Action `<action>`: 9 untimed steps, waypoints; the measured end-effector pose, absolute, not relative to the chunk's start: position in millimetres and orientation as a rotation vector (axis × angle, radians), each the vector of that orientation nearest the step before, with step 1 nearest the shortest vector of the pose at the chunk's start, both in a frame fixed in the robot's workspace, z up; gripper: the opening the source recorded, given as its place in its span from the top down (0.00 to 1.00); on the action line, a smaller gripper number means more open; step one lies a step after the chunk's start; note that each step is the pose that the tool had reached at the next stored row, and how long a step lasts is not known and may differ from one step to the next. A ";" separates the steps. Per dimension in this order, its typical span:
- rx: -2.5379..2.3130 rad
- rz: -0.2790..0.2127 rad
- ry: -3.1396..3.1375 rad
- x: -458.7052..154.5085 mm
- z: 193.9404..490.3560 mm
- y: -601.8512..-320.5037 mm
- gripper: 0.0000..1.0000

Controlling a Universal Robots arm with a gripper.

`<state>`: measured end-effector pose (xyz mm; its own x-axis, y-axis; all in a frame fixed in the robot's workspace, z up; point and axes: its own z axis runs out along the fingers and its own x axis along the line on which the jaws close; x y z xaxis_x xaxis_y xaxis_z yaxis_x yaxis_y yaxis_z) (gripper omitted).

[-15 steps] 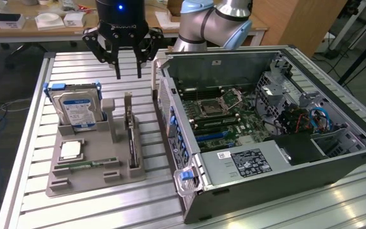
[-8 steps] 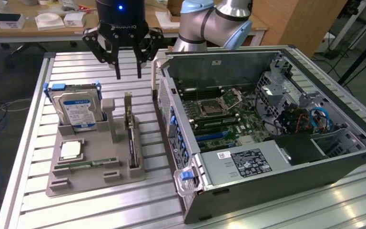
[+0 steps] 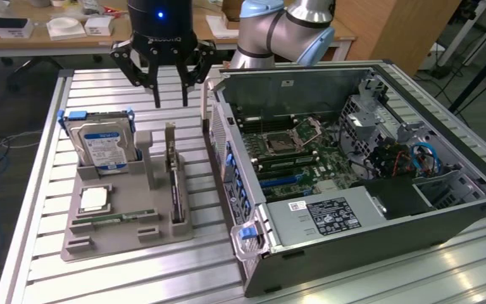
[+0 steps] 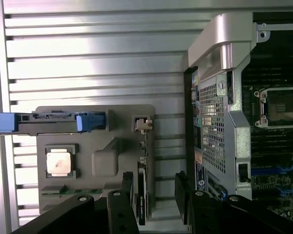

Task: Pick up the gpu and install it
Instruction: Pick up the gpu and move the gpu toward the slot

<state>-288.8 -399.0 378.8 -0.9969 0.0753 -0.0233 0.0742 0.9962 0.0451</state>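
The gpu (image 3: 174, 183), a thin green card with a black cooler, stands on edge in a slot of the grey holder tray (image 3: 167, 235). My gripper (image 3: 171, 101) hangs above the tray's far end, open, with nothing in it. In the wrist view the gpu (image 4: 142, 192) appears edge-on below me, between the black fingers (image 4: 127, 195) and closer to one of them. My gripper (image 4: 154, 183) is well above the card and not touching it. The open computer case (image 3: 445, 209) lies beside the tray, its motherboard (image 3: 298, 155) exposed.
On the same tray stand a silver hard drive (image 3: 104, 144) with a blue label, a processor chip (image 3: 95, 199) and a narrow memory stick (image 3: 112, 218). The case wall (image 4: 217, 136) rises close beside the gpu. The slatted metal table (image 3: 108, 278) continues around.
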 end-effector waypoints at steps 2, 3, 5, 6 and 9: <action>0.117 0.069 3.114 -288.8 377.3 -399.0 0.53; 0.117 0.069 3.114 -288.8 376.6 -398.9 0.53; 0.117 0.069 3.114 -288.8 375.1 -398.9 0.53; 0.117 0.069 3.114 -288.8 374.4 -398.9 0.53; 0.117 0.069 3.114 -288.8 372.4 -398.9 0.53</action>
<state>-288.8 -398.9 372.4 -0.9969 0.0753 -0.0233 0.0742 0.9962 0.0450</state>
